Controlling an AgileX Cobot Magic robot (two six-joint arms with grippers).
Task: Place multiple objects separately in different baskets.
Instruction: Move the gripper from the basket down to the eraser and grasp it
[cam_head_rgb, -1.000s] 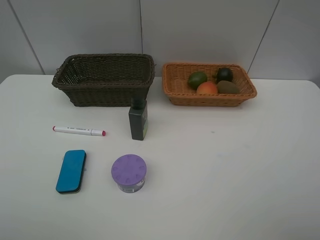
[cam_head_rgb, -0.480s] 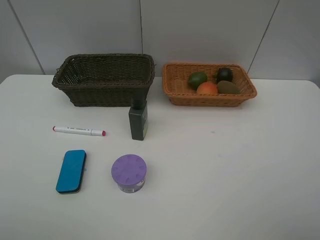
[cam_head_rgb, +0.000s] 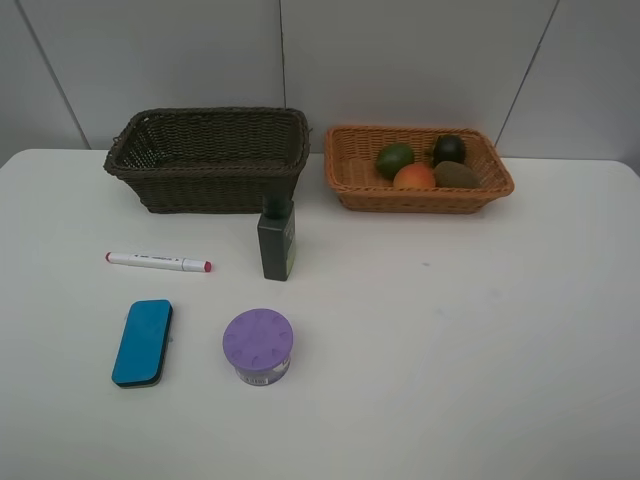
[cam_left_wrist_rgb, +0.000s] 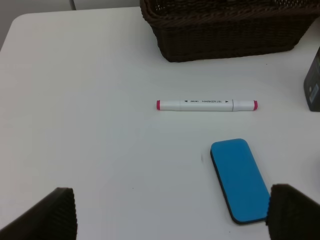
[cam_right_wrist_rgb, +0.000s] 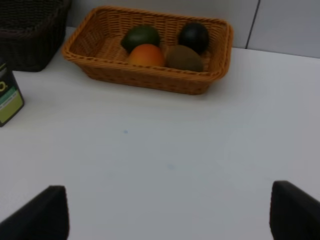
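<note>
Already found lime (cam_head_rgb: 395, 159), peach (cam_head_rgb: 414, 177), mangosteen (cam_head_rgb: 448, 149) and kiwi (cam_head_rgb: 456, 175) together inside light orange basket (cam_head_rgb: 420, 198), back right on table (cam_head_rgb: 450, 330). Found dark brown basket (cam_head_rgb: 210, 185) just left of it. Noted dark green bottle (cam_head_rgb: 276, 240) upright just before dark brown basket's right corner; marker (cam_head_rgb: 157, 262) flat, left of bottle; blue eraser (cam_head_rgb: 142, 342) flat, nearer front; purple-lidded jar (cam_head_rgb: 257, 345) upright, right of eraser. Saw left end effector (cam_left_wrist_rgb: 172, 215) spread wide, gripping nothing, above table near eraser. Saw right end effector (cam_right_wrist_rgb: 170, 212) likewise spread, gripping nothing, before light orange basket.
</note>
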